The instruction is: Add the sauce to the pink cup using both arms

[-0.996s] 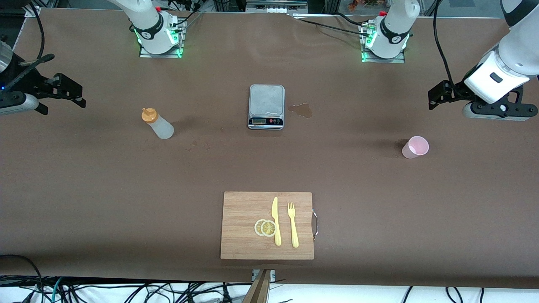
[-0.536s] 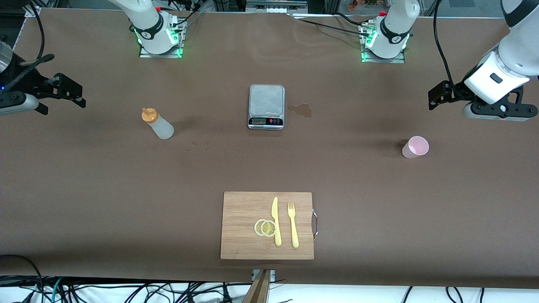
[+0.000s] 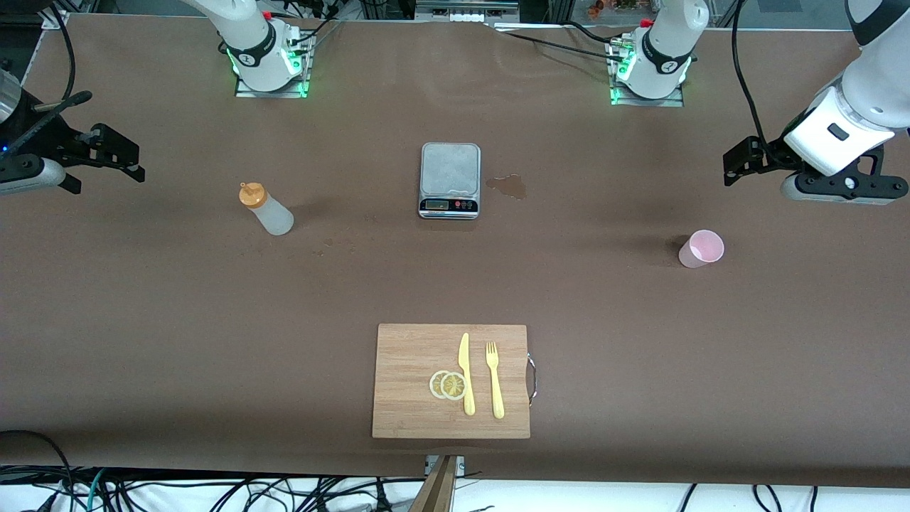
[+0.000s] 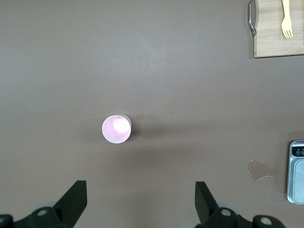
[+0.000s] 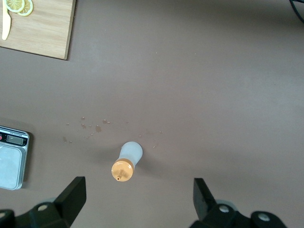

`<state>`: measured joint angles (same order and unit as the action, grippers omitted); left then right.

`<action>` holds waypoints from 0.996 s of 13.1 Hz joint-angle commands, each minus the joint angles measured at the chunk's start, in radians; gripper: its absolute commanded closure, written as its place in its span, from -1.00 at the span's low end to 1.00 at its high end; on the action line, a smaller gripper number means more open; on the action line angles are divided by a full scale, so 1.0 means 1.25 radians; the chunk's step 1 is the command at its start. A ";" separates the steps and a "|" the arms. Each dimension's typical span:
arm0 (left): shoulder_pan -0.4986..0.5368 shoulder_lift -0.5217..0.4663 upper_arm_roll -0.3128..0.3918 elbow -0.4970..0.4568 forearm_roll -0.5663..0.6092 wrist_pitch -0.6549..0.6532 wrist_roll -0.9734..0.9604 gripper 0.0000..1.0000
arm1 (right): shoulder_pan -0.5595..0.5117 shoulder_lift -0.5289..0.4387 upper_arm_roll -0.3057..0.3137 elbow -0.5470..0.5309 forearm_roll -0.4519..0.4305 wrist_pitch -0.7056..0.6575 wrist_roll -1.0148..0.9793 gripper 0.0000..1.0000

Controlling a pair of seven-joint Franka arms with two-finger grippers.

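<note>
The left end effector point(image 3: 739, 165) hangs up high over the counter's point(image 3: 142, 320) left-arm end, fingers spread wide, holding nothing. The right end effector point(image 3: 117, 156) hangs the same way over the right-arm end. One pink cup point(image 3: 701, 249) stands upright near the left one. One sauce point(image 3: 265, 208) bottle stands near the right one. One scale point(image 3: 450, 180) sits between them.

sauce point(image 3: 266, 208): whitish squeeze bottle, orange cap, upright, right arm's end | pink cup point(image 3: 701, 249): upright, open-mouthed, left arm's end
</note>
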<state>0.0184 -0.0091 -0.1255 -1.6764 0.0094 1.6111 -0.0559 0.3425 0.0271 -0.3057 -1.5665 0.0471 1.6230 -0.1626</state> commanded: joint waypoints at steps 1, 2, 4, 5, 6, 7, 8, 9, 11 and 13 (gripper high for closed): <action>0.000 0.011 0.001 0.024 -0.014 -0.016 0.000 -1.00 | -0.002 0.005 0.002 0.017 0.005 -0.004 0.002 -1.00; -0.004 0.011 0.001 0.023 -0.014 -0.015 -0.001 -1.00 | -0.002 0.005 0.002 0.017 0.004 -0.004 0.002 -1.00; -0.004 0.028 0.001 0.023 -0.017 -0.015 -0.002 -1.00 | -0.002 0.005 0.002 0.017 0.004 -0.004 0.002 -1.00; -0.001 0.038 0.001 0.026 -0.037 -0.014 -0.001 -1.00 | -0.002 0.005 0.002 0.017 0.004 -0.004 0.002 -1.00; -0.001 0.049 0.002 0.033 -0.032 -0.009 0.000 -1.00 | -0.002 0.005 0.002 0.017 0.004 -0.004 0.002 -1.00; 0.005 0.065 0.006 0.031 -0.031 -0.010 0.002 -1.00 | -0.002 0.005 0.002 0.017 0.004 -0.004 0.002 -1.00; 0.023 0.070 0.007 0.028 -0.028 -0.009 0.015 -1.00 | -0.002 0.005 0.002 0.017 0.004 -0.004 0.002 -1.00; 0.038 0.092 0.008 0.026 -0.028 -0.005 0.053 -1.00 | -0.002 0.005 0.002 0.017 0.004 -0.004 0.002 -1.00; 0.076 0.120 0.011 0.001 -0.022 0.045 0.114 -1.00 | -0.002 0.005 0.002 0.017 0.004 -0.004 0.002 -1.00; 0.101 0.121 0.013 -0.087 -0.016 0.149 0.209 -1.00 | -0.003 0.005 0.000 0.017 0.004 -0.004 0.001 -1.00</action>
<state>0.1155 0.1425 -0.1079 -1.7020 -0.0103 1.7070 0.0987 0.3424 0.0278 -0.3057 -1.5659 0.0471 1.6230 -0.1626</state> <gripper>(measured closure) 0.000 0.000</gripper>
